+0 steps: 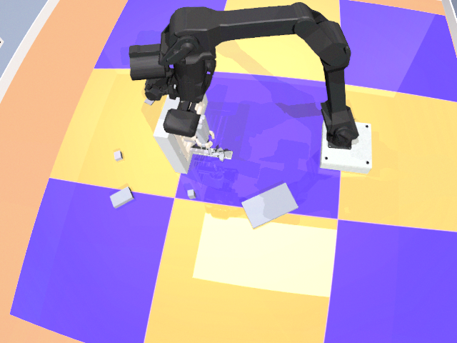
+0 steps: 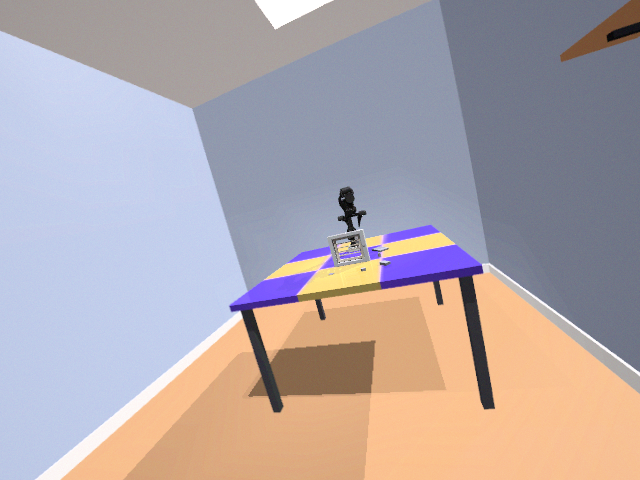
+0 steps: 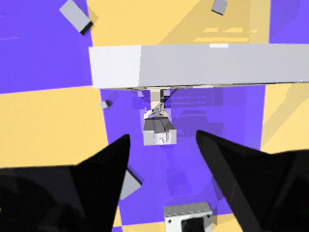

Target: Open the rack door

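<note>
Gripper: [image 1: 168, 105] [image 2: 351, 223] [image 3: 163, 135] partly open, fingers well apart, nothing gripped
Fingers: one at lower left and one at lower right of the wrist view, tips facing either side of the handle in the picture; height above it cannot be told
Handle: [image 1: 201, 128] [image 3: 160, 137] just left of centre in the top view, mid-frame in the wrist view, between the fingertips as pictured; its turn cannot be told
Door: [image 1: 187, 143] left of centre in the top view, in line with the frame as far as it shows, partly hidden by the arm
Frame: [image 1: 168, 140] [image 2: 366, 248] [image 3: 193, 65] upright, across the upper part of the wrist view
Small cube: [image 1: 191, 194] [image 3: 105, 103] near the frame's lower end in the top view
Slab: [image 1: 269, 204] [image 2: 380, 249] [image 3: 129, 185] flat, lower middle of the top view
Block: [image 1: 121, 197] [image 2: 385, 262] [image 3: 76, 15] left of the small cube in the top view
Arm: [image 1: 258, 26] arched over the top view's upper half, from its base [image 1: 363, 162] [image 3: 174, 209] at right
Table: [image 1: 92, 239] [image 2: 429, 271] purple and yellow squares
</note>
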